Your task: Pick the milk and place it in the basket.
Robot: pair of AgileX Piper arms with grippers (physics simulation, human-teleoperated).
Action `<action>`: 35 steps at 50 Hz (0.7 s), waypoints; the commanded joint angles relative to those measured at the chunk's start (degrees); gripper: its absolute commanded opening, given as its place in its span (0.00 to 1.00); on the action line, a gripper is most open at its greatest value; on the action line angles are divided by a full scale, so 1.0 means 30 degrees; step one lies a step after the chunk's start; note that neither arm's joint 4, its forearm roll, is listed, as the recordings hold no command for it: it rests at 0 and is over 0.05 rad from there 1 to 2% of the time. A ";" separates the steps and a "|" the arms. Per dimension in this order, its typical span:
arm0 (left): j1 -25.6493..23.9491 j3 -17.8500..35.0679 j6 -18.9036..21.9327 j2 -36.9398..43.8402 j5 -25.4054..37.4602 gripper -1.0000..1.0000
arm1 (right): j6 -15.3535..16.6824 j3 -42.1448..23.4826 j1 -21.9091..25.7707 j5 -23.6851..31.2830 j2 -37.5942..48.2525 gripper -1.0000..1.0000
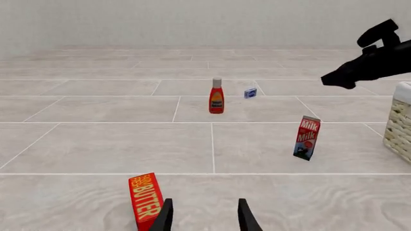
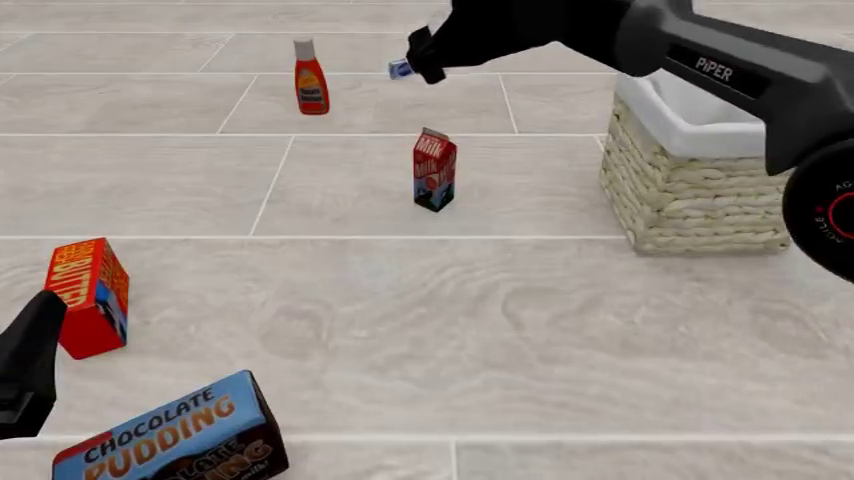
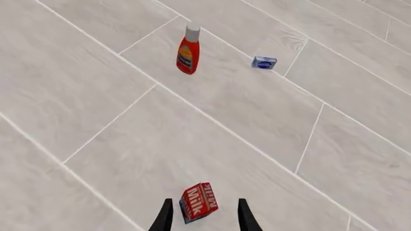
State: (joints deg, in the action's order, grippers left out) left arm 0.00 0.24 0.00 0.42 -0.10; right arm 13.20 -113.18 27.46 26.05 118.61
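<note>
Centre of front view: milk (image 2: 434,170) upright on surface (image 2: 467,330), left of basket (image 2: 694,190), apart from it | right end effector (image 3: 203,216) hangs above milk, fingers parted, holding nothing | left end effector (image 1: 204,216) lower left, spread, empty, beside butter box (image 2: 88,296) | ketchup bottle (image 2: 311,77) upper left.

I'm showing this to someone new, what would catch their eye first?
Probably the right arm's black gripper, raised high over the small upright milk at mid-table, jaws open. Next, the big wicker basket to the milk's right, then the red ketchup bottle standing farther back.
</note>
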 commanded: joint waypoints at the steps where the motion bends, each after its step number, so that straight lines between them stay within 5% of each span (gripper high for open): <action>1: 0.0000 0.0000 0.0000 0.0000 0.0000 1.00 | 0.0010 -0.2115 -0.0019 0.0917 0.2165 1.00; 35: 0.0000 0.0000 0.0000 0.0000 0.0000 1.00 | -0.0569 -0.4211 -0.0090 0.1225 0.5778 1.00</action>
State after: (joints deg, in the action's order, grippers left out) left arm 0.00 0.24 0.00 0.42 -0.10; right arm 12.01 -124.91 27.09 30.00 133.11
